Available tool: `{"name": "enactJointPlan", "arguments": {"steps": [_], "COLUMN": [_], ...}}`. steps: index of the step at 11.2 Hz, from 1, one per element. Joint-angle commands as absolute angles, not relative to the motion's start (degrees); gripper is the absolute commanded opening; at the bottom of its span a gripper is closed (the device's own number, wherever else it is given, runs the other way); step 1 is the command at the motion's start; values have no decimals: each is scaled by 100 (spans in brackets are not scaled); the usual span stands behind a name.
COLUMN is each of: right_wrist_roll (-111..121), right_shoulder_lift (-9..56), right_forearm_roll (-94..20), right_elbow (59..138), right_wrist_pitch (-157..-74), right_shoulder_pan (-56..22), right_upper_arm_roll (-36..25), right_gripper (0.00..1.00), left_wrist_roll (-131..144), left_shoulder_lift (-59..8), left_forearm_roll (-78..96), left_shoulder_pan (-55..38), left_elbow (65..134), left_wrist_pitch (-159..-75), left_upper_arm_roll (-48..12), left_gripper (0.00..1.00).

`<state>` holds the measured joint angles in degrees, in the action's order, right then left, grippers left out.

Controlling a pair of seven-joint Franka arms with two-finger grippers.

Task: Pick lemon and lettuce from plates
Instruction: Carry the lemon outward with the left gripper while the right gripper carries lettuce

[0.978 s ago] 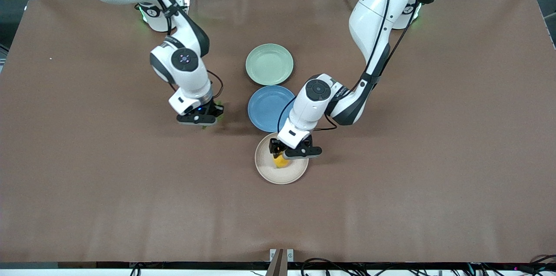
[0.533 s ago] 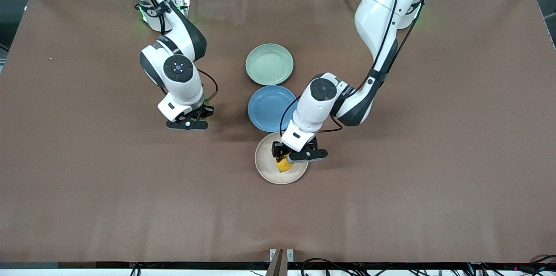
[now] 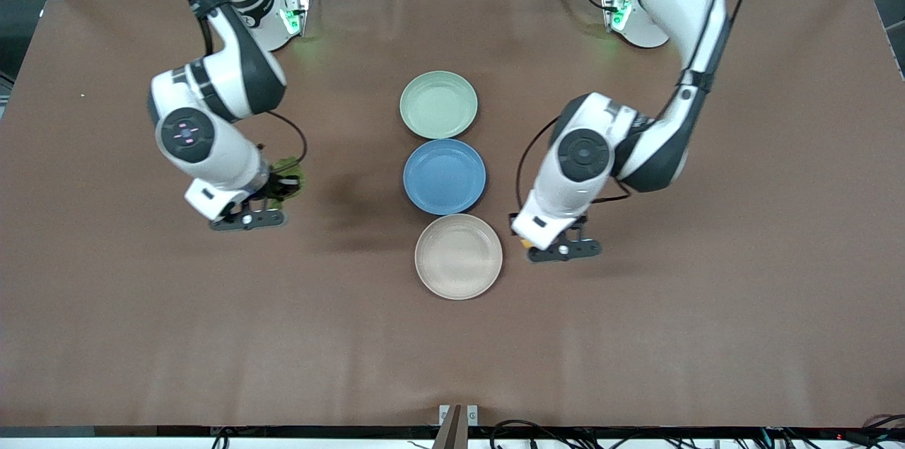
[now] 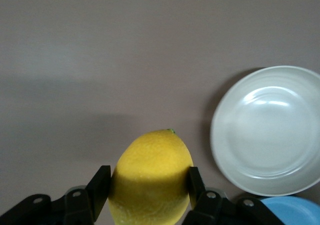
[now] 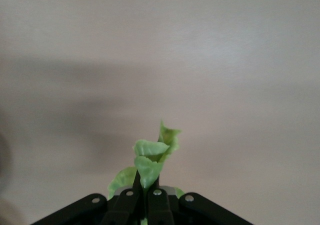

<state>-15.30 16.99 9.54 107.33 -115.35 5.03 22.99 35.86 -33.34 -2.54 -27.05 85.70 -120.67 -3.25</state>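
My right gripper [image 3: 272, 189] hangs over bare counter [image 3: 141, 307] beside the blue plate [image 3: 444, 175], jaws pinched on the lettuce [image 5: 149, 162]. My left gripper [image 3: 548, 242], beside the beige plate [image 3: 458, 266], clamps the lemon [image 4: 151, 177]; only its wrist view shows most of it.

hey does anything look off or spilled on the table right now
Nothing stands out. The left gripper holds the lemon and the right gripper holds the lettuce, both over bare table; all three plates sit flat and empty.
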Motion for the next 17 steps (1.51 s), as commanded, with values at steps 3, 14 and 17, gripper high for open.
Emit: {"name": "enactJointPlan", "arguments": {"steps": [3,14,17], "right_wrist_roll": [199,1028,1081], "right_shoulder_lift": [1538,2373,2189], "right_forearm_roll": [738,258,-53], "right_elbow": [11073,12164,11613], "right_wrist_pitch": [-11706,-14256,-13399], "right_shoulder_pan": [396,422,369], "right_upper_arm_roll": [1066,123,106], "right_gripper": [0,100,100], "left_wrist_roll": [2025,-175,-316], "left_shoulder_lift": [-1830,-2979,-3085], "left_forearm_roll": [-308,-308,-325], "left_shoulder_pan": [-1637,-633,-650], "left_elbow": [10492,10222,10230], "left_wrist_pitch": [-12120,-12199,-12191], "left_upper_arm_roll": [-404,-404,-396], "left_gripper": [0,4,100]}}
